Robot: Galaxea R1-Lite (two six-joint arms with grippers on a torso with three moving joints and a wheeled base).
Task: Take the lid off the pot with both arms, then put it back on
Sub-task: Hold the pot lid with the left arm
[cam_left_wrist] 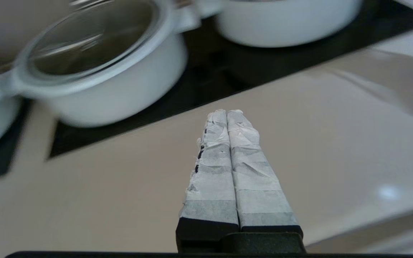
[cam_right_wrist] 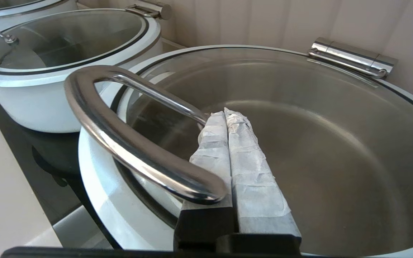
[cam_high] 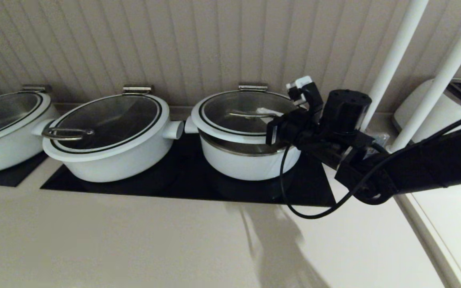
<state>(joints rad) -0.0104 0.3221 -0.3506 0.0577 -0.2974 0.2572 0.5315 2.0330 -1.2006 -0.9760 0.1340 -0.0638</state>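
The round glass lid [cam_high: 243, 107] sits over the deep white pot [cam_high: 250, 162], raised at the front so that a band of the pot's steel inner wall shows below its rim. Its hinge clip [cam_high: 253, 87] is at the back by the wall. My right gripper [cam_high: 268, 112] reaches over the lid from the right. In the right wrist view the right gripper [cam_right_wrist: 225, 113] is shut, with its fingers lying under the curved steel handle [cam_right_wrist: 120, 139], which crosses over one finger. My left gripper [cam_left_wrist: 227, 111] is shut and empty, low over the counter in front of the pots, with just its fingertips in the head view.
A wider oval pot with a loop-handled glass lid [cam_high: 110, 136] stands left of the round pot, and another [cam_high: 2, 128] at the far left, all on a black cooktop [cam_high: 186, 180]. A white toaster [cam_high: 442, 104] and two white poles [cam_high: 394, 52] stand at the right.
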